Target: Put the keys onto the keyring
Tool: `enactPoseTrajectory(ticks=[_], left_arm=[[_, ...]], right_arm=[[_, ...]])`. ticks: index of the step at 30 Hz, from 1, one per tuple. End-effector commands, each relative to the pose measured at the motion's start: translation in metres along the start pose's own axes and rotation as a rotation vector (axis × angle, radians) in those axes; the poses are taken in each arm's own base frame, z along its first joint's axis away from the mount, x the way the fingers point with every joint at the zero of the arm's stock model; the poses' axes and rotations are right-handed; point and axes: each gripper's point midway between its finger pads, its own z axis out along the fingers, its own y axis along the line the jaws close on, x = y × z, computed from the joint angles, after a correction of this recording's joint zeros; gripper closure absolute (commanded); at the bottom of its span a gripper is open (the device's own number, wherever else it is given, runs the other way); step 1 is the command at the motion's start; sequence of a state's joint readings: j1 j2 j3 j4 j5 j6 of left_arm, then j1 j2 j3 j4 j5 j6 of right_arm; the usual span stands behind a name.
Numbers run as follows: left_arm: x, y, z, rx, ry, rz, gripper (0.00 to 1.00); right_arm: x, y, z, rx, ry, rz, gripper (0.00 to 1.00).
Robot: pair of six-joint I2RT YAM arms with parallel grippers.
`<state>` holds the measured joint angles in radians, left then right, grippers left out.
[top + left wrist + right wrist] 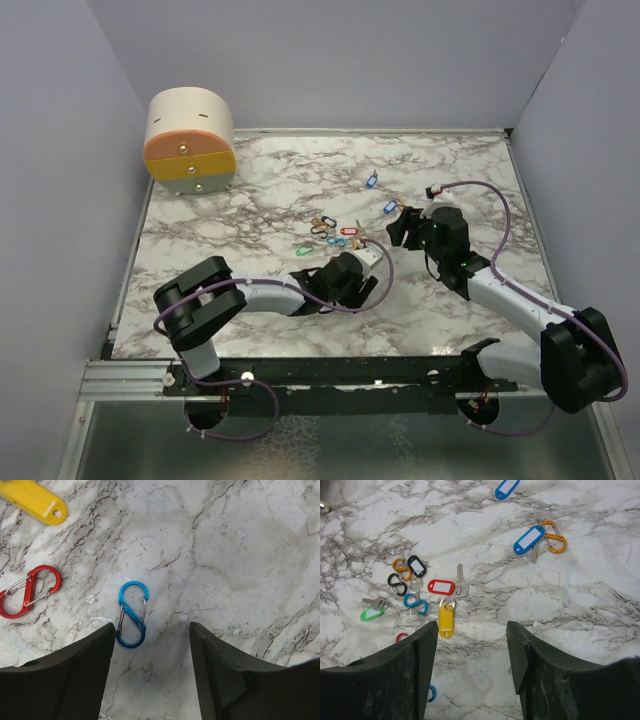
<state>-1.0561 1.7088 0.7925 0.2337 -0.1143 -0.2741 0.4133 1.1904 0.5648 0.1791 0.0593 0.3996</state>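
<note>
The keys lie scattered on the marble table [260,190]: a yellow tag [446,620], a red tag [441,586] beside a silver metal key [461,582], a green tag [371,614], a black tag [416,566] and two blue tags [529,539] [507,487]. A blue S-shaped carabiner keyring [132,614] lies just ahead of my left gripper [151,627], close to its left finger. That gripper is open and holds nothing. A red carabiner [27,591] and the yellow tag [32,497] lie to its left. My right gripper [471,625] hovers open and holds nothing, short of the cluster [330,232].
A round wooden drawer box [190,140] stands at the far left corner. An orange carabiner [554,536] is hooked by a blue tag. Black [396,584], orange [400,567] and blue [416,603] carabiners lie in the cluster. Grey walls enclose the table.
</note>
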Motion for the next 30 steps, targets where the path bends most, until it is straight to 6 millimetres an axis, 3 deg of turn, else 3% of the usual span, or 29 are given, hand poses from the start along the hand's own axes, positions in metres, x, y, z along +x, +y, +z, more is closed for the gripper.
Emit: enactPoseTrajectory(ticks=[1, 19, 30], left_arm=[[0.011, -0.009, -0.010, 0.039, 0.038, -0.012, 0.38], [0.020, 0.012, 0.009, -0.091, 0.075, 0.013, 0.44], [0.031, 0.027, 0.008, -0.174, 0.111, 0.017, 0.53]], right_arm=[[-0.003, -0.003, -0.003, 0.019, -0.024, 0.007, 0.42], [-0.004, -0.003, -0.004, 0.022, -0.027, 0.008, 0.42], [-0.003, -0.004, -0.004, 0.022, -0.026, 0.008, 0.42]])
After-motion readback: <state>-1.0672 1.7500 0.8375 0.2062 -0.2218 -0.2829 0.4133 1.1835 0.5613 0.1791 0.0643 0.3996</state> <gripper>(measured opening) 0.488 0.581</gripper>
